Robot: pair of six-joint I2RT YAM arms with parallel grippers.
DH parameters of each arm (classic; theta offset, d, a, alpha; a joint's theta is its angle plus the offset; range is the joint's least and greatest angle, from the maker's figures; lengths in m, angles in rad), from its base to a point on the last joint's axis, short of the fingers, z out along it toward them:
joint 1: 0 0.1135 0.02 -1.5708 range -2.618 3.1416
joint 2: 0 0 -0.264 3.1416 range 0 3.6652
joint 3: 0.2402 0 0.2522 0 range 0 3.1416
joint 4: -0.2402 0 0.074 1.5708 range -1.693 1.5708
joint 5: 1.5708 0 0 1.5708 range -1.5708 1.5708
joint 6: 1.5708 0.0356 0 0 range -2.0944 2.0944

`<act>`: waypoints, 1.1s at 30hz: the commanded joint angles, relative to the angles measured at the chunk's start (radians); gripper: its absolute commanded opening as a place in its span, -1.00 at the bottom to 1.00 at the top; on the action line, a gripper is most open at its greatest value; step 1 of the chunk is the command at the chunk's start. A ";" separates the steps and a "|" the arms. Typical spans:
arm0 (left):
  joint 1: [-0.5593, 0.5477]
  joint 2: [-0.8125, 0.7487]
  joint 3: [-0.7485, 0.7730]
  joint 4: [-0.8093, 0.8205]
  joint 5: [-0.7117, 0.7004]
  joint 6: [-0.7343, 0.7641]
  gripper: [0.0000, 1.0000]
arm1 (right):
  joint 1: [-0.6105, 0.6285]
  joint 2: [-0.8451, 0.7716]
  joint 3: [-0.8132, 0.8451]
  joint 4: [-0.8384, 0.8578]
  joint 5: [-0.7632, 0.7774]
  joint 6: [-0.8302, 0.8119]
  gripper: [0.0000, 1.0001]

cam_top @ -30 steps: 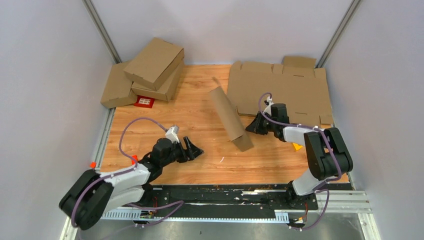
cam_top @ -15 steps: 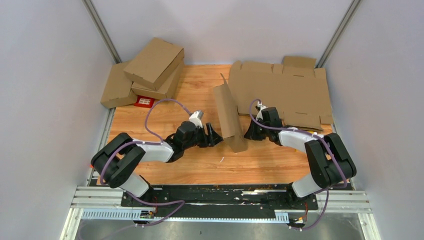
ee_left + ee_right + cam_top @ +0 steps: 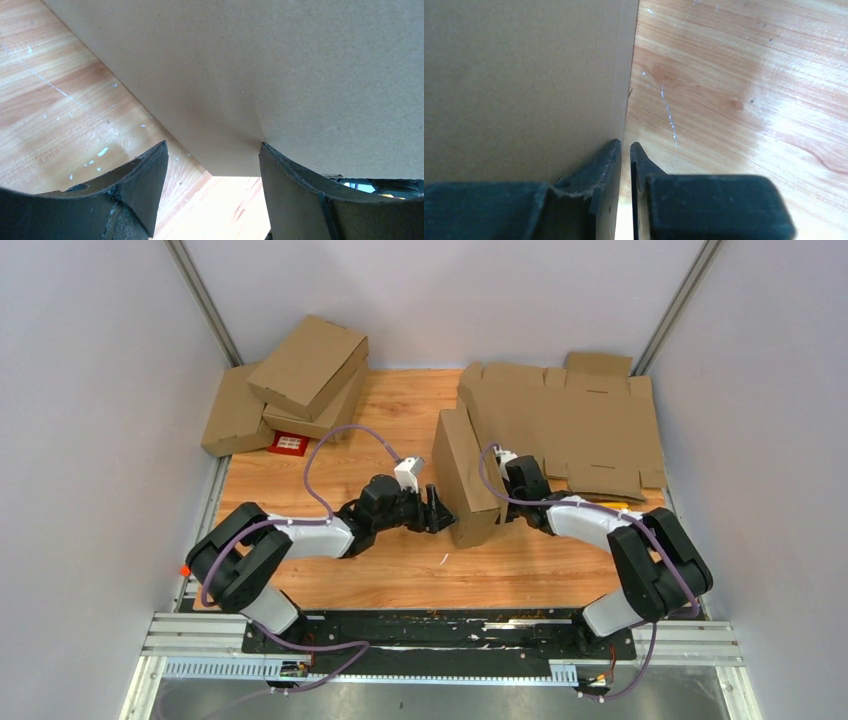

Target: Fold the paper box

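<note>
The paper box (image 3: 465, 475), folded brown cardboard, stands on edge in the middle of the wooden table. My left gripper (image 3: 443, 512) is open at the box's left face; in the left wrist view its fingertips (image 3: 162, 150) touch the broad brown face (image 3: 275, 65), with nothing between them. My right gripper (image 3: 503, 502) sits against the box's right side. In the right wrist view its jaws (image 3: 625, 143) stand a narrow slit apart, empty, just short of the vertical edge of the box (image 3: 524, 75).
A large flat cardboard blank (image 3: 570, 425) lies at the back right, right behind the right arm. Stacked closed mailer boxes (image 3: 300, 375) and a red card (image 3: 289, 443) sit at the back left. Grey walls close in on both sides.
The left arm has swung in from the near left to the box. The box has gone from leaning to standing upright. The right jaws have parted slightly.
</note>
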 commanded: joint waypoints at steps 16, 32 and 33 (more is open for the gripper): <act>-0.084 -0.340 -0.066 -0.209 -0.073 0.055 0.67 | 0.096 -0.215 -0.028 -0.048 0.123 -0.063 -0.66; -0.048 -0.461 -0.023 -0.337 -0.139 0.108 0.65 | 0.087 -0.400 0.194 -0.379 0.223 -0.057 -0.39; -0.040 -0.465 -0.029 -0.328 -0.130 0.104 0.65 | 0.084 -0.421 0.207 -0.395 0.234 -0.054 -0.36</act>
